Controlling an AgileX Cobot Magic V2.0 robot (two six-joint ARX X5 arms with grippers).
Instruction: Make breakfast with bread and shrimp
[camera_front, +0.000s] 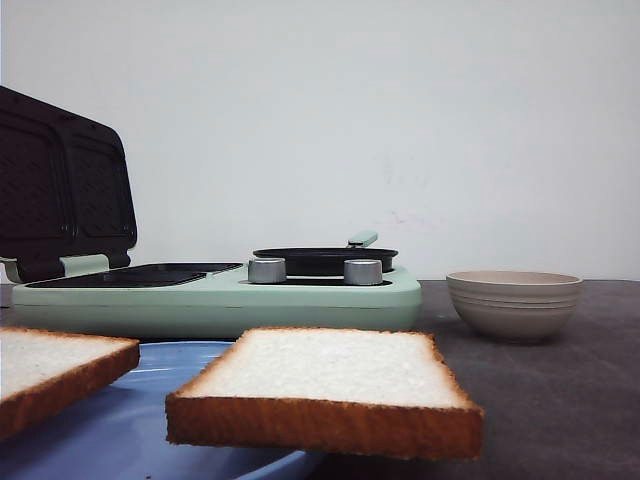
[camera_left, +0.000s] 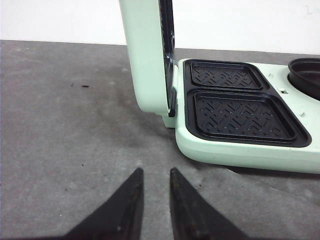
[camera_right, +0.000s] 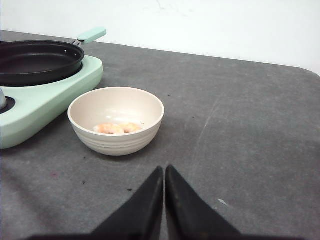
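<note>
Two slices of bread lie on a blue plate (camera_front: 150, 420) at the front: one slice (camera_front: 330, 375) overhangs the plate's right edge, the other (camera_front: 50, 365) is at the left. The shrimp (camera_right: 117, 128), small pinkish pieces, lie inside the beige ribbed bowl (camera_right: 116, 142), which also shows in the front view (camera_front: 513, 305). My left gripper (camera_left: 155, 171) is slightly open and empty over bare table beside the sandwich maker. My right gripper (camera_right: 164, 168) is shut and empty, a little in front of the bowl. Neither gripper shows in the front view.
A mint-green sandwich maker (camera_front: 220, 300) stands behind the plate, its lid (camera_front: 60, 190) raised. Its two black grill wells (camera_left: 242, 115) are empty. A black pan (camera_right: 37, 60) with a green handle sits on its right half, next to the bowl. The table (camera_right: 240, 125) is dark grey.
</note>
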